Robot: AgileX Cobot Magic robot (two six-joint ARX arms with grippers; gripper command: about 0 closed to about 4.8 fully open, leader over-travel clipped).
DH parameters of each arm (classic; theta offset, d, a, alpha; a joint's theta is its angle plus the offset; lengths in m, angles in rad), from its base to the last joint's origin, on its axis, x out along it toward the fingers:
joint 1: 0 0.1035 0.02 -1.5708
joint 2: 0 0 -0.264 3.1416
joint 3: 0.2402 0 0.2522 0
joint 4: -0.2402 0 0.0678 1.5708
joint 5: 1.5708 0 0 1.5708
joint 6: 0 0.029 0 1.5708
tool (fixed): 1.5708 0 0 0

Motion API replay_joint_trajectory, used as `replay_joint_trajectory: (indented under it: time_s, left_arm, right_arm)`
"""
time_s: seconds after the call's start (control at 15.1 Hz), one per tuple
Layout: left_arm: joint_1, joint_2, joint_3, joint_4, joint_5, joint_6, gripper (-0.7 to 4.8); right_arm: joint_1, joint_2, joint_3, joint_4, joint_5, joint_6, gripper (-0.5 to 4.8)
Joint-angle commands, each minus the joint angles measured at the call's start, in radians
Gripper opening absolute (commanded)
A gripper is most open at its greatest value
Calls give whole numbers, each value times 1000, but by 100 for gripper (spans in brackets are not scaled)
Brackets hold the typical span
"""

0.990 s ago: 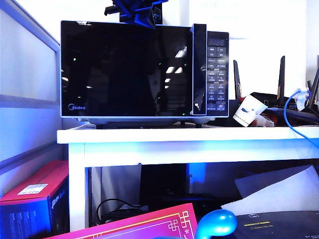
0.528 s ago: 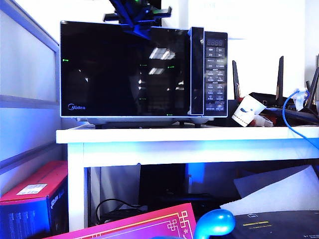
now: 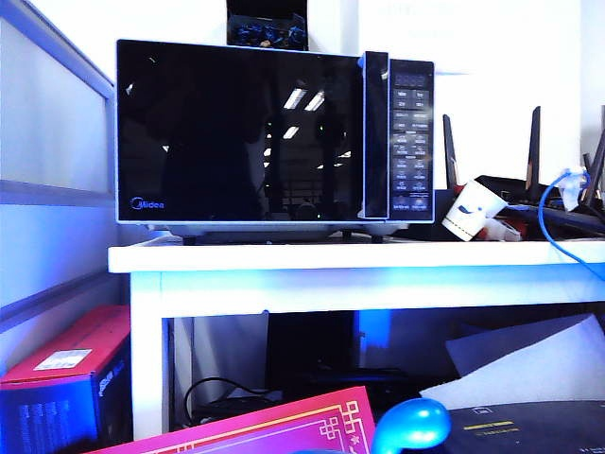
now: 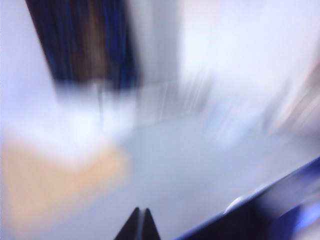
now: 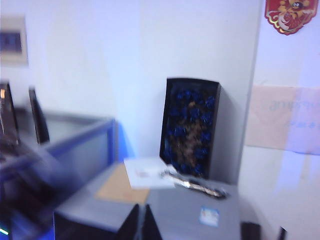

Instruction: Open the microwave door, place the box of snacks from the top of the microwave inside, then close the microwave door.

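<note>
The microwave [image 3: 274, 132] stands on a white table, and its glossy black microwave door [image 3: 236, 132] lies flush and shut. On the grey microwave top [image 5: 190, 210] lies a pale flat box with a tan part [image 5: 145, 172], and the dark container with blue pieces seems to be the box of snacks. It shows in the exterior view. My right gripper [image 5: 141, 206] hovers shut and empty in front of the microwave, higher than its top, short of the box. My left gripper [image 4: 142, 210] is also shut and empty. Its view is smeared by motion, with a tan patch [image 4: 60, 175], a white patch and the dark container showing. Neither gripper shows in the exterior view.
A dark container with blue pieces [image 5: 191, 127] leans upright against the wall at the back of the microwave top [image 3: 267, 26]. A white paper cup [image 3: 471, 210], router antennas and a blue cable sit to the right of the microwave. Boxes lie under and in front of the table.
The dark arm that hung over the microwave's top edge has left the exterior view. The reflections in the door have shifted and the door has settled flush.
</note>
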Motion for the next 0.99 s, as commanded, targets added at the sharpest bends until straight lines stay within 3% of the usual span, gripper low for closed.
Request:
replay_joint_trajectory:
  time_s: [0.07, 0.26, 0.4, 0.59, 0.73, 0.79, 0.99]
  left_arm:
    - [-61, -307, 5, -170, 18, 1, -6]
    - [-167, -673, 5, -532, -28, -3, -6]
    - [-170, -861, 5, -747, -27, -63, -6]
    - [-170, -1090, 3, -990, -83, -64, -6]
    - [-169, -1182, -26, -1097, -99, -67, -6]
    - [-169, -1233, -99, -1120, -97, -84, -6]
    - [-169, -1372, -453, -1013, -36, -129, -6]
  right_arm:
    - [0, -59, 3, -103, 3, -69, -5]
    - [0, -137, 3, -200, 2, -99, -5]
    - [0, -209, 2, -314, -1, -101, -5]
    - [0, -343, -89, -381, -2, -102, -5]
    - [-2, -476, -292, -320, -41, -96, -5]
    - [-2, -579, -495, -229, -73, -90, -5]
    - [-2, -825, -1015, 114, -76, -35, -5]
